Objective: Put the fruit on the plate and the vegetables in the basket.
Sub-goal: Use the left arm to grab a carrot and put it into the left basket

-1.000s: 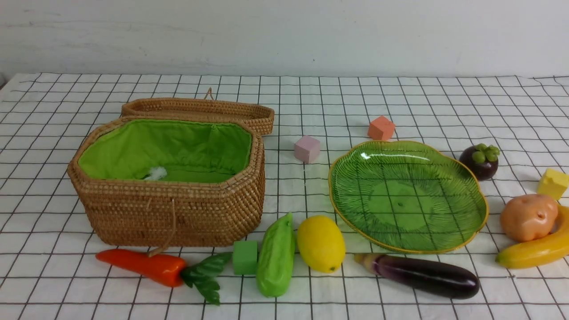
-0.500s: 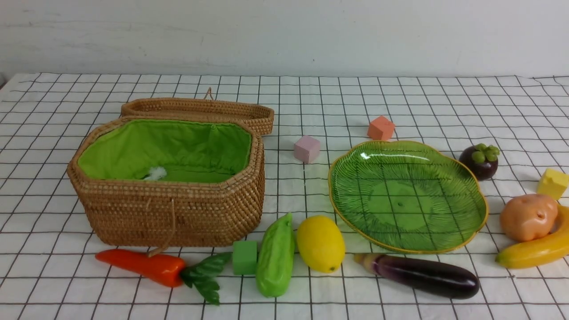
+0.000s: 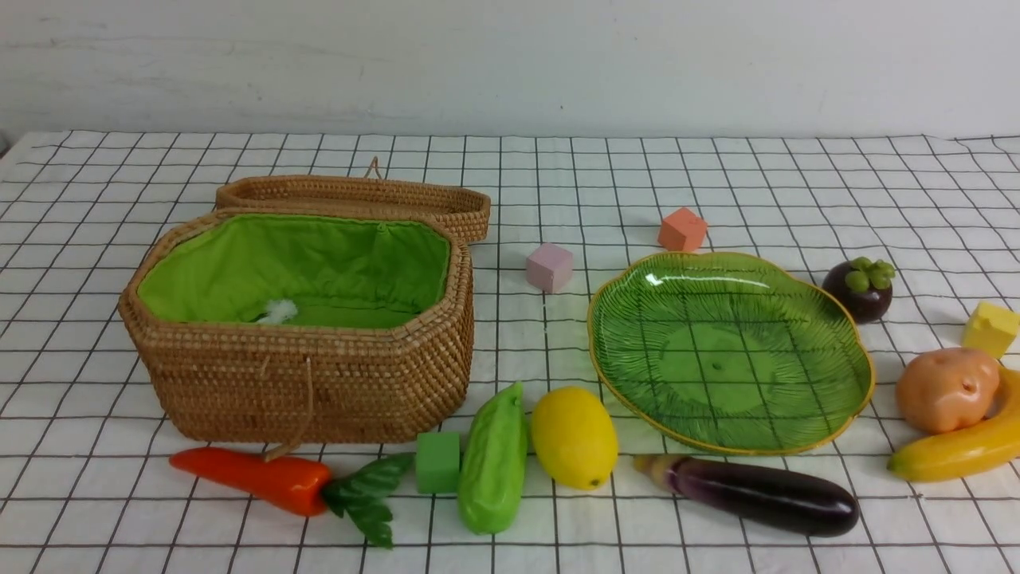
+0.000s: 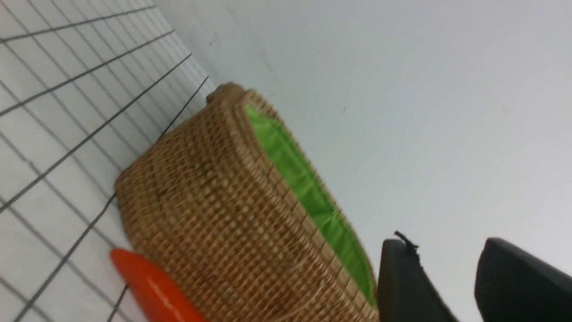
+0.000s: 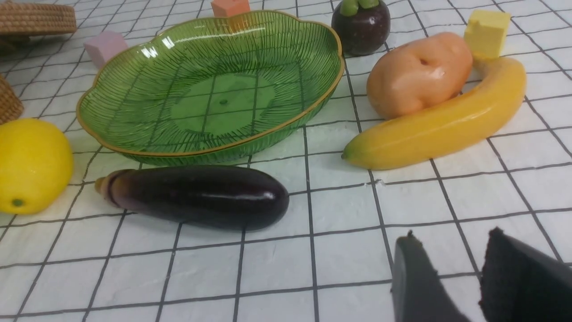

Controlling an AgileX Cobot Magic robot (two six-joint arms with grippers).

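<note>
I counted three fruits on the table [image 3: 717,175]: a yellow lemon [image 3: 574,437] near the middle, a long banana [image 3: 956,450] at the near right, and a dark purple mangosteen [image 3: 859,288] with a green cap, farther back on the right. There were four vegetables: an orange carrot [image 3: 255,477] with green leaves just in front of the basket [image 3: 319,383], a bumpy light-green cucumber [image 3: 494,462] beside the lemon, a glossy eggplant [image 3: 757,493] in front of the plate [image 3: 729,359], and a round potato [image 3: 947,389] against the banana. The one plate, ribbed green glass with a wavy gold rim, sat right of centre. The one basket, tan wicker lined in bright green, stood open on the left with its lid [image 3: 358,195] behind. Four foam cubes lay about: a green cube [image 3: 438,461], a pink cube [image 3: 550,267], an orange cube [image 3: 683,229] and a yellow cube [image 3: 990,328]. My left hand [image 4: 444,250] and my right hand [image 5: 451,237] were both released, fingers parted around nothing.
</note>
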